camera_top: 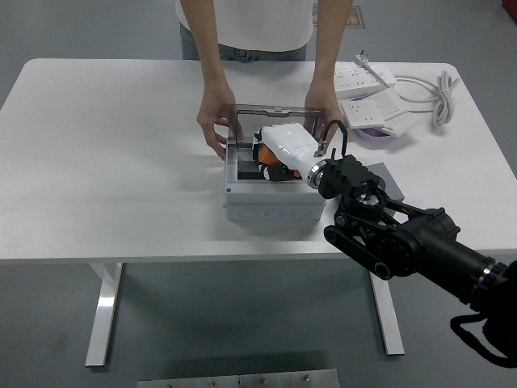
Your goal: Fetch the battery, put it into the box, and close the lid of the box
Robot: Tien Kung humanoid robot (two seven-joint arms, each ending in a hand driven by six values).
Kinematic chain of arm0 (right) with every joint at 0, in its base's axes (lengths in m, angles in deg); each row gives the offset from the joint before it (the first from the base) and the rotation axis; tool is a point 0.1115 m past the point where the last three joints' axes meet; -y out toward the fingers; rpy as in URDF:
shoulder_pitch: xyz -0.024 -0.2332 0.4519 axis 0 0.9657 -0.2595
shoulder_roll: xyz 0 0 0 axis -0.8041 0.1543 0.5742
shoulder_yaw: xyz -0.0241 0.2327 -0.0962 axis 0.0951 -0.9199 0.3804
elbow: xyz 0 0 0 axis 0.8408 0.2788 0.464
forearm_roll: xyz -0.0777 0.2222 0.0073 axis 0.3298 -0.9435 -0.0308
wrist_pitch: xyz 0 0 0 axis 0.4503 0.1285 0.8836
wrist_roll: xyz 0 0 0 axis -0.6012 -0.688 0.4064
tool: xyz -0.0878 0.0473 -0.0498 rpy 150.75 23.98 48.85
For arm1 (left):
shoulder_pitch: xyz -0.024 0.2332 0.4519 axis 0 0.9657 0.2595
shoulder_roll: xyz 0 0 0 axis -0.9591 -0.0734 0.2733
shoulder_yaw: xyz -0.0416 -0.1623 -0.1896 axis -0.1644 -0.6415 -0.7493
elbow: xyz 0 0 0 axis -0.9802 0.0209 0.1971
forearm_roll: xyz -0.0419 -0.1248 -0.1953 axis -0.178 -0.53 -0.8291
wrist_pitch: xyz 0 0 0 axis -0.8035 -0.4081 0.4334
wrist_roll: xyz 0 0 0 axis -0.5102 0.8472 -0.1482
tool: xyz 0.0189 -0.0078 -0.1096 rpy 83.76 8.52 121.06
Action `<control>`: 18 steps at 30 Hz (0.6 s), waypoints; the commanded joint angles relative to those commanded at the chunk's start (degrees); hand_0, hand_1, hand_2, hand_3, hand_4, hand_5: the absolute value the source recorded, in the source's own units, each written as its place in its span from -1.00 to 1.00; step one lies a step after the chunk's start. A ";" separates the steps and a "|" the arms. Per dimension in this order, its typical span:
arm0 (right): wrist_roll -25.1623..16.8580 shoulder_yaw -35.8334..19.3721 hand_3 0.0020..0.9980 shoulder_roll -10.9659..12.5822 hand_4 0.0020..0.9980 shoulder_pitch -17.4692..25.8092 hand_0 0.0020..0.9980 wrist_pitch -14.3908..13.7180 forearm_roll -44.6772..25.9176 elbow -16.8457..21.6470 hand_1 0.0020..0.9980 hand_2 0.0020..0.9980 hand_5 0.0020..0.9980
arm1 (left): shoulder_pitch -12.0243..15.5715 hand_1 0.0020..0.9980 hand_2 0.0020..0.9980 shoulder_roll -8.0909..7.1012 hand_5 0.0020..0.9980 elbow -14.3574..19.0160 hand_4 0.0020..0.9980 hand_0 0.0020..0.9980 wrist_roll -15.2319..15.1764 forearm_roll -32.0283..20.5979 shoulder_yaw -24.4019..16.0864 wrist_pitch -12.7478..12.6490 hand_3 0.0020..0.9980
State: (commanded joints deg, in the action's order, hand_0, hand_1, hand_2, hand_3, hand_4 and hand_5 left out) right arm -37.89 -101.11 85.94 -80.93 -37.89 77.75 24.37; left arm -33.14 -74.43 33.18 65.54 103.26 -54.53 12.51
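The placing step is being carried out. The right robot hand (271,156), white-shelled on a black arm, is being held inside the open grey box (273,202) near the middle of the white desk (113,153). An orange battery (266,151) is being gripped in its curled fingers, low within the box cavity; whether it is already resting on the box floor cannot be told, since the hand is covering most of it.

The clear lid (271,115) is being propped upright at the far side of the box by a person standing across the desk, one hand (213,125) being kept at the left edge of the lid and the other hand (321,103) at the right edge.

Power strips (365,90) and a white cable (432,95) are lying together at the far right corner. The left arm is not being shown.

Judged from this, release of the battery is being called for next: the fingers are to be opened, the hand lifted clear of the walls, and only then is the lid to be brought down.
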 joint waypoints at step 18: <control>-1.31 -0.30 0.08 -0.60 0.18 0.25 -0.80 -1.10 -2.59 -0.35 -0.51 -0.25 -0.86 | -0.11 0.40 0.15 0.08 -1.00 0.07 0.00 0.27 0.18 0.25 -0.04 0.30 0.08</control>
State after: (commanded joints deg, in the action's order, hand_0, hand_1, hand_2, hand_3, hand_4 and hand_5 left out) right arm -39.21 -101.41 85.34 -80.68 -38.99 75.16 24.02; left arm -33.24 -74.36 33.25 65.72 103.51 -54.57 12.81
